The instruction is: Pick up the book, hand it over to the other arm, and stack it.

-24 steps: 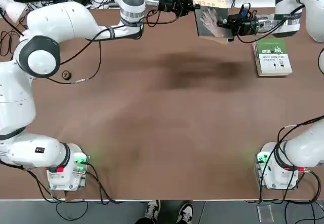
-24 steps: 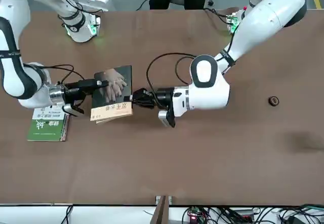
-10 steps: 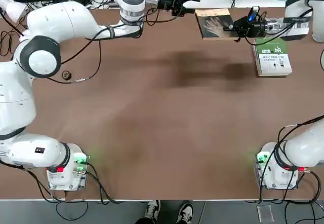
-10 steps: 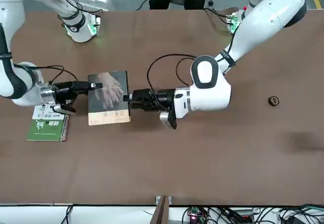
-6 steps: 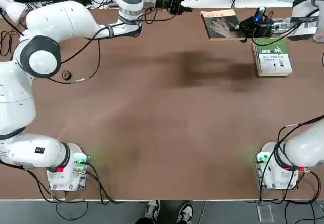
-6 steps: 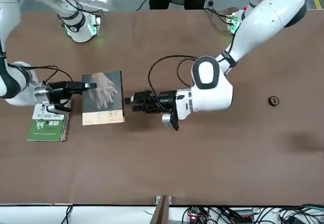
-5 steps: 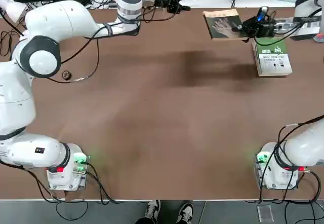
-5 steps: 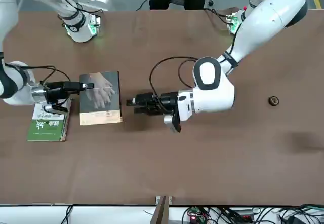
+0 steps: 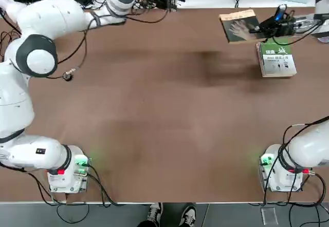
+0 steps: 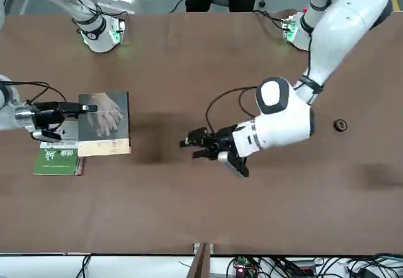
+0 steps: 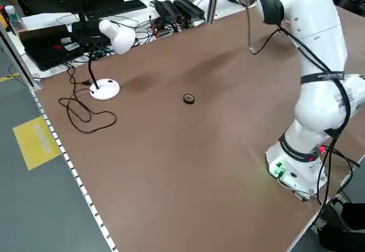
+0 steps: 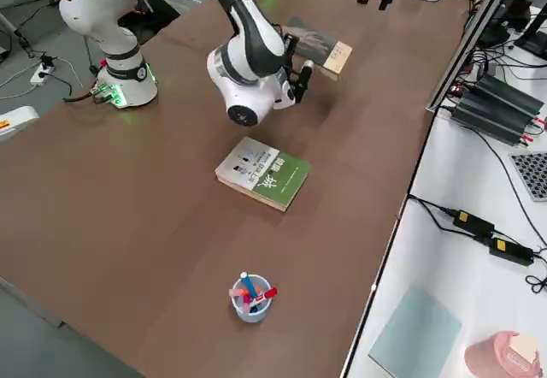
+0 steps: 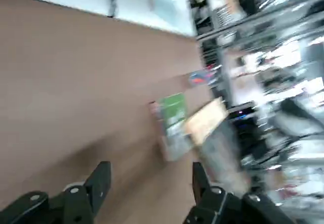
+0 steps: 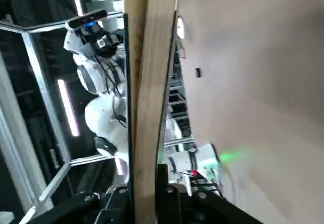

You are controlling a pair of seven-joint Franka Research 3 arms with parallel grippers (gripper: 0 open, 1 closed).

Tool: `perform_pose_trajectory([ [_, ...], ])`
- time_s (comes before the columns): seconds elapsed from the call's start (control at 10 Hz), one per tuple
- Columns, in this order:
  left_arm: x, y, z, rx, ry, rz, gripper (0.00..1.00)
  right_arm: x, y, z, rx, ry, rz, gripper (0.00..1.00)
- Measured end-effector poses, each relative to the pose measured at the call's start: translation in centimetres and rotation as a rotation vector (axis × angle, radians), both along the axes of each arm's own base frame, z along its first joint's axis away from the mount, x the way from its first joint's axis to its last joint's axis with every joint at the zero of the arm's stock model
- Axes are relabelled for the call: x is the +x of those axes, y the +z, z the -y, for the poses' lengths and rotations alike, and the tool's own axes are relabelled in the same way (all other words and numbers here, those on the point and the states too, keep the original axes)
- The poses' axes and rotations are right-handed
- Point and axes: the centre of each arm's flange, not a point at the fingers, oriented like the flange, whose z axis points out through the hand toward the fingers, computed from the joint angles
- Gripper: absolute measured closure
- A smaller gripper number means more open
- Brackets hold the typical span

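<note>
The book [image 9: 240, 26] was gripped by the right gripper [image 9: 262, 27], the left gripper [image 10: 191, 144] stood empty and open; stacking on the green book [image 9: 276, 58] remained

— Can you read anything from where you stand?
— Only some pale characters on the green-and-white book [image 9: 277, 57], too small to make out. The grey book [image 10: 104, 124] shows nothing legible.

Middle of the worktop [image 9: 169, 124] lies bare; I see wide passage there. Far right corner is crowded: the green-and-white book [image 9: 276, 58] lies flat, with the book [image 9: 239, 25] held just beside it in the right pincer [image 9: 259, 28]. A small ring [image 9: 66, 75] and a loose cable sit at the left.
</note>
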Motion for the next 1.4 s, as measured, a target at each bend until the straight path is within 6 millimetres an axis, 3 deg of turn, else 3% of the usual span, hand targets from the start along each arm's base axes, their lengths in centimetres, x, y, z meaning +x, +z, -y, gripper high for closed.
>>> perform_pose_trajectory([
  [0.3,-0.1,0.8,-2.2,0.253,-0.029,0.002,0.33,-0.3,0.8,4.8,-0.078,0.012,0.02,0.84],
  [0.7,-1.8,3.5,-2.4,0.477,-0.069,0.049,0.32,-1.1,-0.2,10.6,-0.15,0.034,0.035,0.84],
  [1.1,-1.4,3.8,-4.7,0.595,-0.082,0.072,0.32,-1.1,-2.6,14.0,-0.133,0.029,0.026,0.84],
  [1.4,-1.1,4.1,-5.6,0.613,-0.072,0.08,0.3,-0.9,-3.3,16.4,-0.094,0.044,0.021,0.84],
])
